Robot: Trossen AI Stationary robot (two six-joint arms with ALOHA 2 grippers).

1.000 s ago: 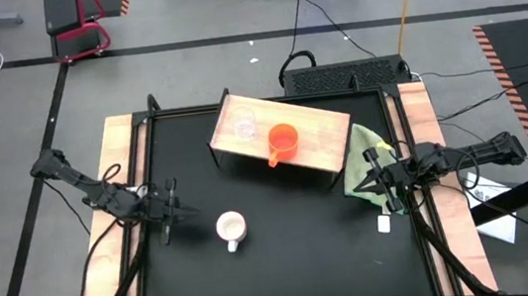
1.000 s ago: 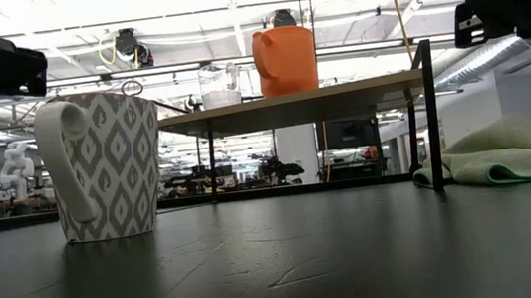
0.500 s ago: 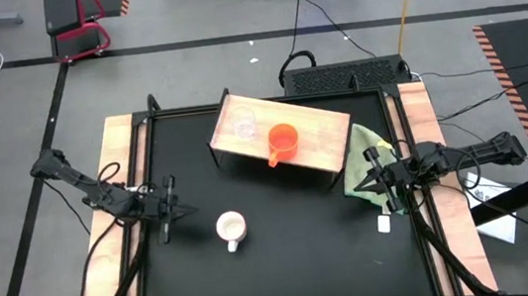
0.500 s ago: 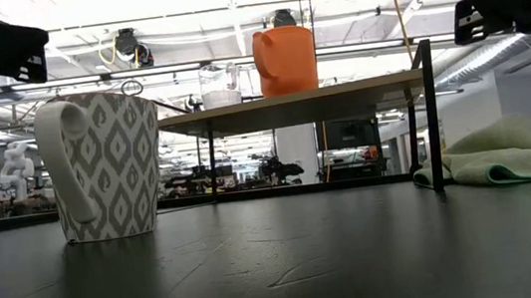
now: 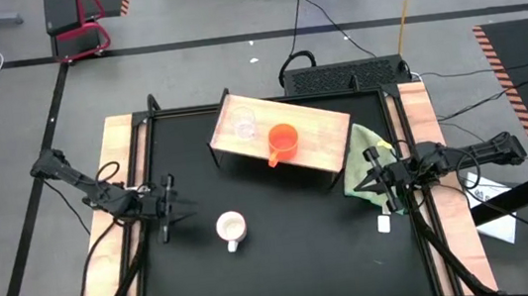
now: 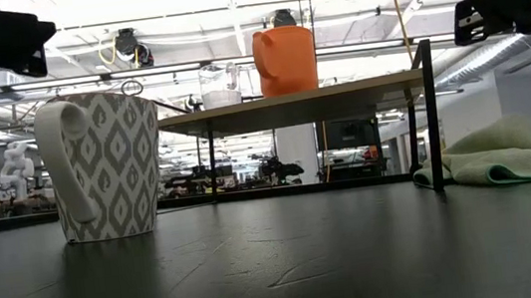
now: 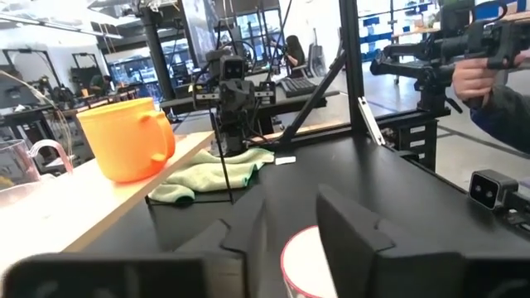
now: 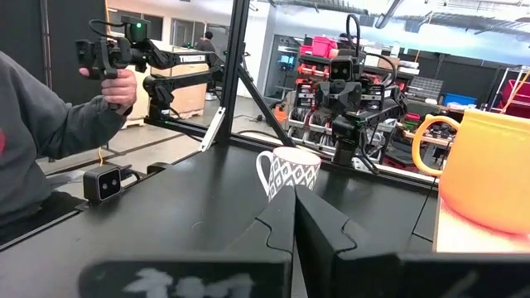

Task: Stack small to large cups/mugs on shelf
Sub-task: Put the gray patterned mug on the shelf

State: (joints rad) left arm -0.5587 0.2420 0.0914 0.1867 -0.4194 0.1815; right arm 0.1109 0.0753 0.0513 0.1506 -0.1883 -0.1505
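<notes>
Down on the black tabletop, the white handled mug with a grey diamond pattern (image 5: 230, 228) stands upright, just beside the left gripper (image 5: 177, 210), whose fingers are parted and hold nothing. Well apart, the right gripper (image 5: 366, 184) is clenched empty over a crumpled green cloth (image 5: 362, 162), while the small clear transparent cup (image 5: 244, 124) and orange-red mug (image 5: 282, 142) stand on the light wooden shelf (image 5: 327, 131).

In the high view the shelf (image 5: 323, 136) stands at the upper middle of the surface (image 5: 296, 254), bearing two cups: the small one (image 5: 245, 125) left of the mug (image 5: 283, 142). The third mug (image 5: 230, 228) sits lower left; a cloth (image 5: 360, 162) lies right.
</notes>
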